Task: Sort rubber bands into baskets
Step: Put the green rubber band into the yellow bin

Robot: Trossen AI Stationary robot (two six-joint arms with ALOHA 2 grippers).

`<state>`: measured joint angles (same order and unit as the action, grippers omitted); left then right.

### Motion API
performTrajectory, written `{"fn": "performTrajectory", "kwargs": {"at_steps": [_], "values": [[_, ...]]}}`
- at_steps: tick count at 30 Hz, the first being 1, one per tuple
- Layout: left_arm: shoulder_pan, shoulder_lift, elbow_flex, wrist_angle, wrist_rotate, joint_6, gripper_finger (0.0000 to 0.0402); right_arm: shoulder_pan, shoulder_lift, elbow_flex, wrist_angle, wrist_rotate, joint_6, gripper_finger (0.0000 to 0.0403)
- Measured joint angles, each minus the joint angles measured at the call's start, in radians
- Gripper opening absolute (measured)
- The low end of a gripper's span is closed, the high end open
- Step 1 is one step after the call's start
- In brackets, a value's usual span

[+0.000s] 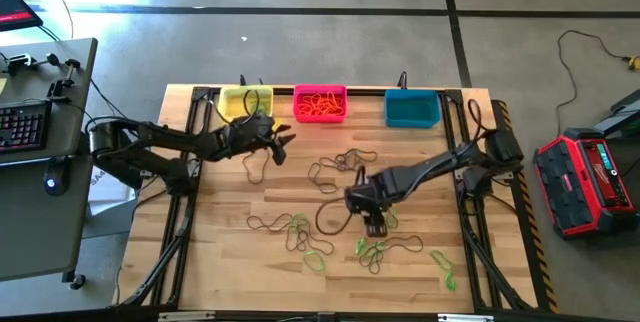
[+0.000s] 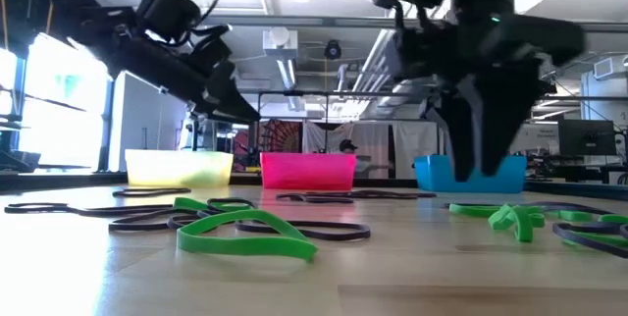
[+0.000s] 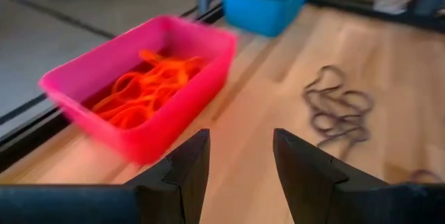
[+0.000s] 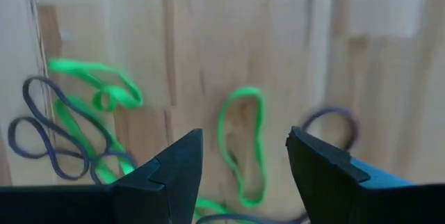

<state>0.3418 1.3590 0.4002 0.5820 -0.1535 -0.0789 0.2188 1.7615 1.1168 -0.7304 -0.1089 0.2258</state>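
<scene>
Because the bins line the far edge of the wooden table [image 1: 240, 187], each band has to be lifted from the loose scatter nearer the front and carried back, which seems to explain how the arms are split. With its fingers spread and nothing between them, the right gripper [image 1: 375, 228] hangs low over the scatter, straddling a single green rubber band [image 4: 243, 147] that lies flat on the wood, likely its next pick. Beside that loop lie a twisted green band [image 4: 94, 88] and thin dark loops [image 4: 42, 137], limp and overlapping. Up near the yellow basket [image 1: 232, 102], the left gripper [image 1: 283, 143] is raised, jaws parted and empty, facing the pink basket [image 3: 83, 85], whose smooth, thin plastic walls hold a heap of orange bands [image 3: 142, 88]. Since no orange shows on the table, that colour looks finished. Past the pink bin sits the blue basket [image 1: 412, 110], which appears empty from above. More dark bands [image 1: 340, 160] sprawl mid-table, and green bands [image 1: 375, 252] cluster near the front edge; all are slack elastic, so closing on just one may prove fiddly.
</scene>
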Motion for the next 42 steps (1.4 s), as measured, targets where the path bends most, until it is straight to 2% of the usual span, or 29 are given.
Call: {"fn": "performTrajectory", "kwargs": {"at_steps": [4,18,21,27,30,34,38,42], "values": [[-0.031,0.000,-0.020,0.053,0.019,0.006,0.0151,0.037,0.000,-0.048,0.060,0.002,0.022,0.0192],[-0.043,0.000,-0.020,0.045,0.018,-0.007,0.0151,0.045,-0.005,-0.150,0.095,0.048,0.046,0.0142],[-0.048,0.000,-0.020,0.047,0.044,-0.023,0.0151,0.044,-0.005,-0.154,0.115,0.048,0.042,0.0113],[-0.096,0.000,-0.020,0.076,0.061,-0.015,0.0151,0.045,-0.009,-0.157,0.148,0.067,-0.021,0.0016],[-0.119,0.000,-0.020,0.080,0.065,-0.013,0.0151,0.040,-0.024,-0.160,0.171,0.103,-0.046,0.0009],[-0.152,0.000,-0.020,0.079,0.107,0.028,0.0151,-0.002,-0.039,-0.160,0.293,0.146,-0.099,0.0002],[-0.180,0.000,-0.020,0.079,0.124,0.054,0.0151,-0.055,-0.039,-0.160,0.456,0.103,-0.166,0.0001],[-0.218,0.000,-0.020,0.081,0.121,0.057,0.0155,-0.110,-0.039,-0.159,0.617,0.120,-0.223,0.0001]]}}
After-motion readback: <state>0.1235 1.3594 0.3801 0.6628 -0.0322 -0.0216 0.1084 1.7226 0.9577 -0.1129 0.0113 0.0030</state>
